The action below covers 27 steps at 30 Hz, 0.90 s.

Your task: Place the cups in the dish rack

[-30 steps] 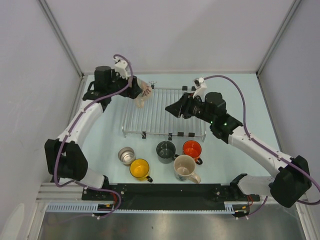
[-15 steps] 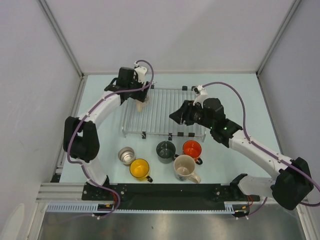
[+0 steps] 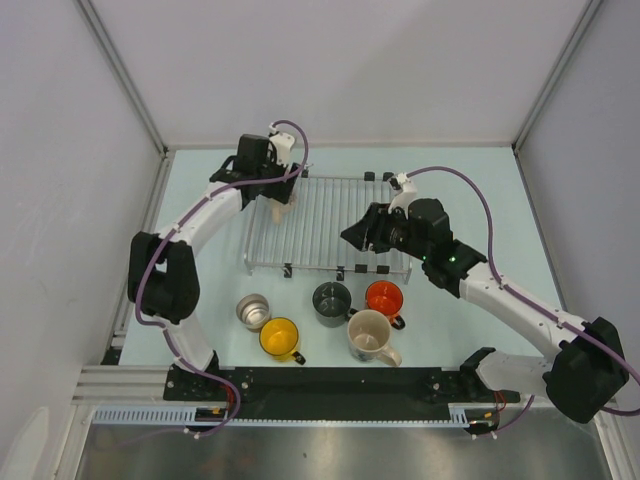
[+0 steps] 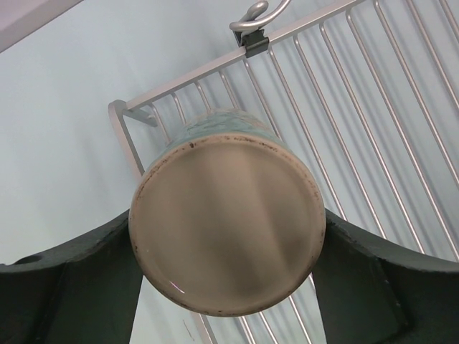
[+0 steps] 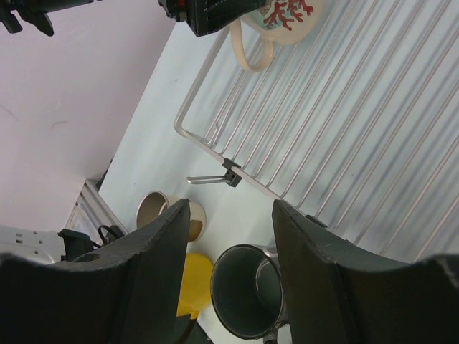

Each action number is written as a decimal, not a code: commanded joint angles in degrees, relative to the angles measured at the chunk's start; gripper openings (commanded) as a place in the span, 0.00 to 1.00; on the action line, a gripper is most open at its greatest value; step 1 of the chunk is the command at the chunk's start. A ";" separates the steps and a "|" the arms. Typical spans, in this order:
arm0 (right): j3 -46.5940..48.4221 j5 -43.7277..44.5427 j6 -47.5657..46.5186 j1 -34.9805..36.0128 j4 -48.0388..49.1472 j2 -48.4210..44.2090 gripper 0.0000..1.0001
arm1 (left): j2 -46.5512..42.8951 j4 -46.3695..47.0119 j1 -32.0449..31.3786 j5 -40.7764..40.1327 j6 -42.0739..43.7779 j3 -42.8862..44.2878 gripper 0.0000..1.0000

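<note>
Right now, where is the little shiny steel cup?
In the top view, the steel cup stands on the table left of centre, just up and left of the yellow cup and below the dish rack's near-left corner.

Five cups (image 3: 331, 300) before dish rack (image 3: 335, 230), mug (image 3: 284, 202) above

No text, label, brand or number can be read in any view. The only marking is a red branching print on the beige mug (image 5: 290, 16), and it is a pattern, not lettering.
</note>
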 commanded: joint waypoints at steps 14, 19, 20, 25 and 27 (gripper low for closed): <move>2.31 5.29 -4.38 2.26 -1.60 0.22 0.59 | -11.55 5.33 0.31 1.16 -0.13 -3.26 1.00; 10.91 21.61 -10.97 12.44 -18.80 0.92 0.58 | -24.19 2.79 0.40 5.63 0.05 -10.01 1.00; 12.67 29.74 -13.07 18.20 -21.96 1.79 0.58 | -26.91 1.74 0.31 8.34 1.00 -11.85 0.99; 14.71 42.83 -10.63 31.16 -33.94 1.45 0.57 | -44.04 -2.31 0.31 13.37 3.56 -23.46 1.00; 14.53 46.25 -7.84 35.98 -37.35 1.36 0.56 | -47.23 -4.42 0.31 14.34 4.18 -26.27 1.00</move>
